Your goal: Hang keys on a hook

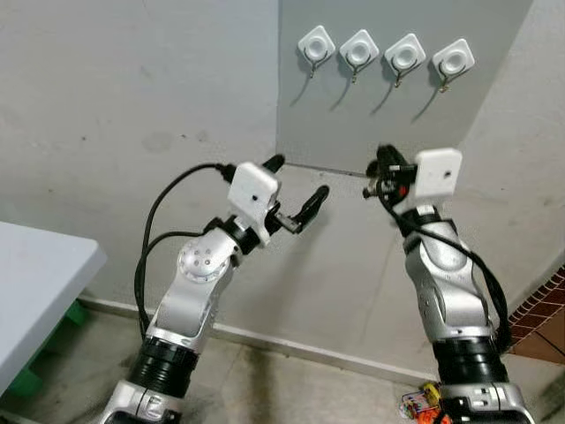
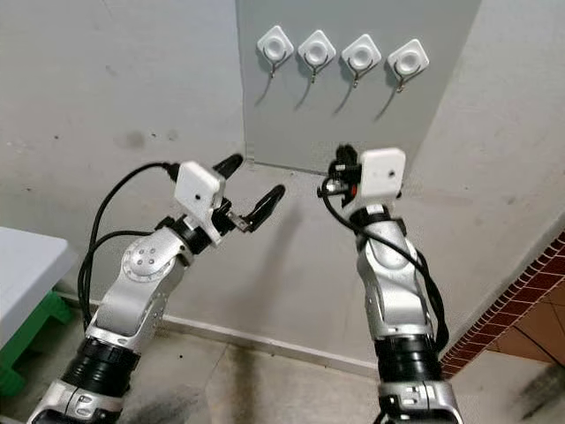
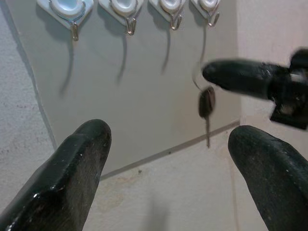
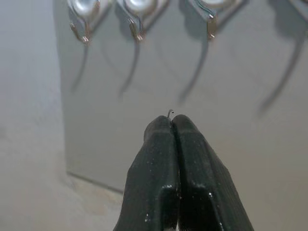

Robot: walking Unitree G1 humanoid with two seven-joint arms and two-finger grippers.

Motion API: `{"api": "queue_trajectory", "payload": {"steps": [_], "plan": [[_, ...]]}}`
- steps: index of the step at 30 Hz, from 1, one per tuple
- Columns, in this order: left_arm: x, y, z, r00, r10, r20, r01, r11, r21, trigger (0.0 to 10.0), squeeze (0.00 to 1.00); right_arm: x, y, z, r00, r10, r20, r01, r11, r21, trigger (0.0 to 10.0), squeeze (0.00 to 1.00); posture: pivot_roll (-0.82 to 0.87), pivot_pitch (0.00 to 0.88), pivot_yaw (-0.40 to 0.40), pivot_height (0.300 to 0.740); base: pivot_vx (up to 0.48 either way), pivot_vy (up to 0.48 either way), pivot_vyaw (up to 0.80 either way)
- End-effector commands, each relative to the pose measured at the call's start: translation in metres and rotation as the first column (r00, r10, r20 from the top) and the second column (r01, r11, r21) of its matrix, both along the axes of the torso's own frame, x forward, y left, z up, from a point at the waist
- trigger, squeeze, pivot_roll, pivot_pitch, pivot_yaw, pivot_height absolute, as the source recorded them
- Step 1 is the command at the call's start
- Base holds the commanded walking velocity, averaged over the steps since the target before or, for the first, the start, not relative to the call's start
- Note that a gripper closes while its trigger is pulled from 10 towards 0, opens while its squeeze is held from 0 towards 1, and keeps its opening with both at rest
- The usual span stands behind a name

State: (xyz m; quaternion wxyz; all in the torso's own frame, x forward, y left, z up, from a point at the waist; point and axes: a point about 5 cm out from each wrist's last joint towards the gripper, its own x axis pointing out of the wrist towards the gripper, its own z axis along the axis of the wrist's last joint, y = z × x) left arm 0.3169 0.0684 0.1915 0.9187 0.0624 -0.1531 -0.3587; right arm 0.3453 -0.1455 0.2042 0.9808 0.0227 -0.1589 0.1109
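Four hooks (image 1: 381, 55) wait above; right hand (image 1: 381, 177) pinches the key ring, key (image 3: 206, 105) dangling below the panel (image 2: 353, 97). Left hand (image 1: 298, 189) hovers open nearby. Thin wire, tiny hooks: a swinging key or off-line lift could miss, or slip free.

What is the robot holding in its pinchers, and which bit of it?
The right gripper pinches the thin wire ring of a dark-headed metal key, which dangles below. The left gripper is open, holding nothing.
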Motion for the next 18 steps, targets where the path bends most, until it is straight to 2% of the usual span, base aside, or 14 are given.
{"api": "queue_trajectory", "payload": {"steps": [1,6,9,14,18], "plan": [[-0.002,-0.006,0.007,0.998,-0.043,0.042,0.042,0.999,0.026,10.0,0.00,0.004,0.006,0.005,0.999,0.049,0.007,-0.049,0.998,0.041,10.0,0.00,-0.07,0.000,0.006,0.740,0.000,0.000,0.00],[-0.002,-0.011,0.016,0.995,-0.072,0.064,0.071,0.997,0.016,10.0,0.00,0.010,0.016,0.014,0.993,0.108,0.036,-0.111,0.991,0.079,10.0,0.00,-0.07,0.000,0.005,0.740,0.000,0.000,0.00],[-0.001,-0.016,0.026,0.990,-0.102,0.097,0.100,0.995,0.022,10.0,0.00,0.015,0.028,0.029,0.977,0.201,0.076,-0.210,0.966,0.151,10.0,0.00,-0.07,0.000,0.004,0.740,0.000,0.000,0.00],[0.003,-0.015,0.035,0.987,-0.104,0.123,0.102,0.995,0.024,10.0,0.00,0.019,0.036,0.040,0.958,0.264,0.110,-0.281,0.941,0.187,10.0,0.00,-0.06,0.000,0.003,0.740,0.000,0.000,0.00],[0.007,-0.013,0.039,0.987,-0.092,0.133,0.090,0.996,0.025,10.0,0.00,0.023,0.037,0.046,0.955,0.270,0.122,-0.291,0.932,0.215,10.0,0.00,-0.06,0.000,0.002,0.740,0.000,0.000,0.00]]}}
